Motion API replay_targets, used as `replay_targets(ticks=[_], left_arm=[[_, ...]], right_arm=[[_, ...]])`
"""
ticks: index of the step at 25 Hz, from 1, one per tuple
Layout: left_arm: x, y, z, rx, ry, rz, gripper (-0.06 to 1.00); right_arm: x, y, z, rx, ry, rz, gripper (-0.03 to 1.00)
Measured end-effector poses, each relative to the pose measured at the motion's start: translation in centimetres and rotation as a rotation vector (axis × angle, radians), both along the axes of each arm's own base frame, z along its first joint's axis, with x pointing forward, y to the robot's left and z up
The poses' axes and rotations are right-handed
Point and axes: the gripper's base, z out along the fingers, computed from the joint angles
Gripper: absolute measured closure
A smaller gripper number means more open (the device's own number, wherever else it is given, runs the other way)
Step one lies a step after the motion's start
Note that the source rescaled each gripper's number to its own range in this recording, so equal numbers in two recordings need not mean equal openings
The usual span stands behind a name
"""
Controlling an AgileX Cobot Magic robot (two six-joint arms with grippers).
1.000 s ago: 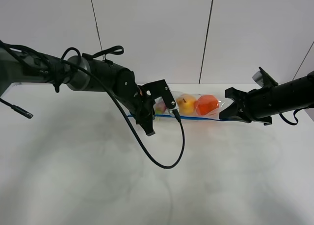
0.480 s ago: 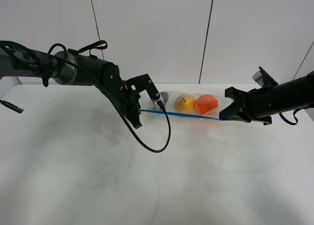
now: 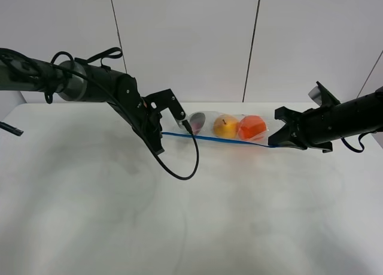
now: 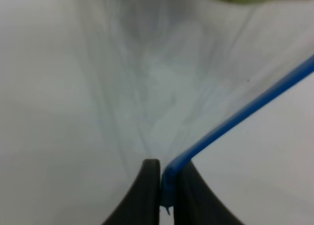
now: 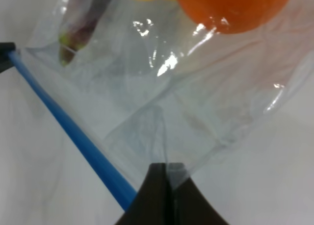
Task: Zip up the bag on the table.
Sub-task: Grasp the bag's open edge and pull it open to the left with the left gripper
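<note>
The clear plastic bag [image 3: 230, 126] lies at the back middle of the white table [image 3: 191, 215], holding a dark eggplant [image 3: 197, 121], a yellow pear [image 3: 225, 126] and an orange [image 3: 252, 127]. Its blue zipper strip [image 3: 215, 138] runs along the near edge. My left gripper [image 3: 160, 135] is shut on the strip's left end; the left wrist view shows the strip [image 4: 235, 122] pinched between the fingers [image 4: 147, 186]. My right gripper [image 3: 274, 142] is shut on the bag's right corner; the right wrist view shows the bag [image 5: 196, 97] and the strip [image 5: 73, 137] there.
A black cable [image 3: 179, 161] loops down from the left arm onto the table in front of the bag. A white wall with dark seams [image 3: 251, 44] stands just behind the table's back edge.
My left gripper has slid leftward along the blue zipper strip, from near the eggplant to the strip's left end. The bag now lies stretched out. The right gripper has stayed put.
</note>
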Motion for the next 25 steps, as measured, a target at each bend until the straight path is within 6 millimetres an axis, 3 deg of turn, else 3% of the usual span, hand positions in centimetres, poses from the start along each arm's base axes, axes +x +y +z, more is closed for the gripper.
replay_targets(ticks=[9,16,18,25], left_arm=[[0.0,0.1,0.0,-0.021,0.012,0.038,0.94],[-0.2,0.2,-0.1,-0.106,0.076,0.208,0.92],[-0.4,0.3,-0.3,-0.117,0.111,0.258,0.84],[-0.3,1.4,-0.4,-0.121,0.149,0.364,0.34]], right_arm=[[0.0,0.0,0.0,0.002,0.001,0.001,0.97],[0.0,0.0,0.0,0.005,0.002,0.001,0.97],[0.0,0.0,0.0,0.003,0.002,0.003,0.97],[0.0,-0.4,-0.1,-0.032,-0.007,-0.001,0.97]])
